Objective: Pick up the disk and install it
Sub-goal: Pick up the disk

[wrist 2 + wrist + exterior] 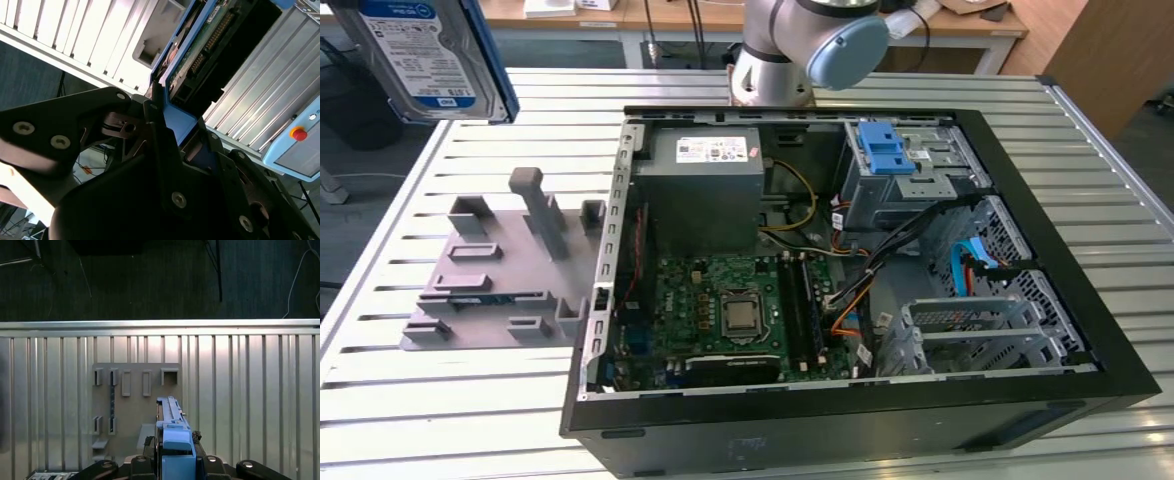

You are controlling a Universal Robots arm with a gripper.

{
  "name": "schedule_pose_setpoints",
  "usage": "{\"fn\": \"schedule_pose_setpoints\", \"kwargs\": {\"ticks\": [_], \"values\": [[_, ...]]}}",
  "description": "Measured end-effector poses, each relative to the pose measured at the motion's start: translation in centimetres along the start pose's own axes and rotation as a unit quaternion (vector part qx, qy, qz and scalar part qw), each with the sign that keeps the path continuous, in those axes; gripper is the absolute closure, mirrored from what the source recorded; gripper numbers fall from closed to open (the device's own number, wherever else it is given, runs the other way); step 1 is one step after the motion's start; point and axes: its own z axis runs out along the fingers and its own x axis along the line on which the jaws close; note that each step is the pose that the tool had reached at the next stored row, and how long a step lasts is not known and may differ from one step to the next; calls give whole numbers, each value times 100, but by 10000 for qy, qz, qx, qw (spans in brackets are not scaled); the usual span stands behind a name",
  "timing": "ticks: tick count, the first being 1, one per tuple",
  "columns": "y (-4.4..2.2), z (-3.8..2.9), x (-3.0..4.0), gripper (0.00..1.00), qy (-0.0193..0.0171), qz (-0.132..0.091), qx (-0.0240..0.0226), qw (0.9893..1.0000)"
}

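The disk [427, 55] hangs high above the table at the exterior view's upper left, its white-and-blue label facing the camera and a blue bracket along its edge. In the first wrist view the disk [174, 432] is seen edge-on, over the grey holder, with my gripper [175, 460] holding its blue bracket. In the second wrist view the black fingers [155, 125] clamp the blue bracket, and the disk's green circuit side [210, 40] runs away from them.
An open black computer case [854, 425] lies on the slatted metal table [454, 400]. Inside are a grey power supply box [707, 190], a motherboard [734, 310] and a metal cage with a blue latch [894, 160]. A grey holder fixture [494, 270] stands beside the case.
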Motion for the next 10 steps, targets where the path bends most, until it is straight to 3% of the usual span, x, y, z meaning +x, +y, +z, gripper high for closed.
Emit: {"fn": "schedule_pose_setpoints", "kwargs": {"ticks": [10], "values": [[-141, 0, 32, 64, 0, 0, -8, 10000]]}}
